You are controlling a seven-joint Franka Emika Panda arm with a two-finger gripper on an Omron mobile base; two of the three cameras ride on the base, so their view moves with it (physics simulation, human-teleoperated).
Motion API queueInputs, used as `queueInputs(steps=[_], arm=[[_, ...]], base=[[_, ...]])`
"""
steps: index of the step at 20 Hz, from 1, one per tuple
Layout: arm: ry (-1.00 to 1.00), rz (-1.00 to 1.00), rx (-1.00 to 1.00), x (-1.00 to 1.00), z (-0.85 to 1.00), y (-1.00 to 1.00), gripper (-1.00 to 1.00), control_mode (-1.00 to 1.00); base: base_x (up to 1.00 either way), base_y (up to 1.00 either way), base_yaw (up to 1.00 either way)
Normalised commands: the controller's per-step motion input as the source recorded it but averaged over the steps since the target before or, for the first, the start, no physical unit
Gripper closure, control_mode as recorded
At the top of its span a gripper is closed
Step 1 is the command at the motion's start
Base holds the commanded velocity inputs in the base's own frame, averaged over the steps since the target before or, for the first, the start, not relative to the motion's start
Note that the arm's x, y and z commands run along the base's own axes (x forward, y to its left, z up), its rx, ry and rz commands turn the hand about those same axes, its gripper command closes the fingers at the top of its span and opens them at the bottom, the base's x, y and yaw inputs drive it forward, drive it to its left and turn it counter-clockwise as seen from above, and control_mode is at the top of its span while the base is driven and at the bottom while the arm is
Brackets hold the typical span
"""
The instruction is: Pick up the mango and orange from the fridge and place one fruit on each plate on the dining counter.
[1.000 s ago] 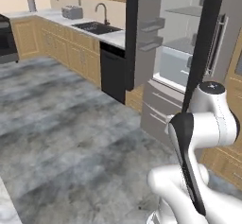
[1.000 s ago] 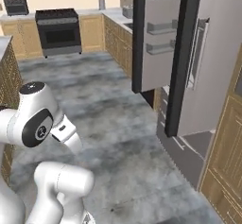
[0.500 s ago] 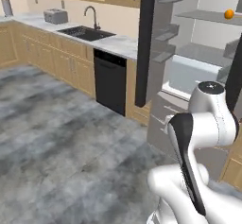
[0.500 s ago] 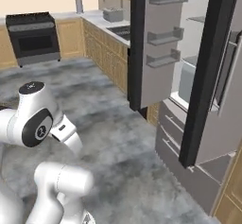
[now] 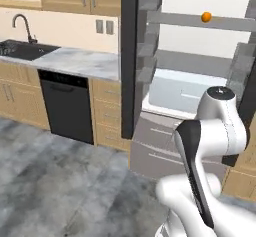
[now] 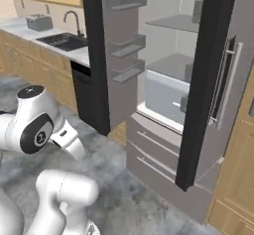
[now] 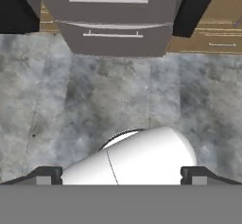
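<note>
Since the earlier frames my base had driven closer, so the open fridge (image 5: 200,81) loomed larger. On its upper shelf (image 5: 200,20), near the middle, sat the orange (image 5: 206,17). My hand (image 7: 121,173) hung wide and empty, pointing down at the grey floor (image 7: 118,100) before the fridge drawers (image 7: 113,20).

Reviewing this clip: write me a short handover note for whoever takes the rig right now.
Gripper: open, empty, pointing down at the floor in front of the fridge's lower drawers.
Fridge: doors open. Orange sits on an upper shelf inside. No mango made out; the plates and dining counter are not in these views.
Done: robot faces the open fridge.
Left: pick up the orange, find the mango, put one fruit on each plate.
</note>
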Motion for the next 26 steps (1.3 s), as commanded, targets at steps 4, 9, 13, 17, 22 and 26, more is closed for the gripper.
queueInputs(steps=[4,9,13,17,22,26], arm=[[0.0,0.0,0.0,0.0,0.0,0.0,-1.0,1.0],[0.0,0.0,0.0,0.0,0.0,0.0,-1.0,1.0],[0.0,0.0,0.0,0.0,0.0,0.0,-1.0,1.0],[0.0,0.0,0.0,0.0,0.0,0.0,-1.0,1.0],[0.0,0.0,0.0,0.0,0.0,0.0,-1.0,1.0],[0.0,0.0,0.0,0.0,0.0,0.0,-1.0,1.0]], base=[[0.91,0.01,-0.69],[0.9,0.0,-0.64],[0.65,0.54,-0.34],[0.13,0.58,0.0],[0.24,0.0,-0.06],[0.86,0.15,-0.22]])
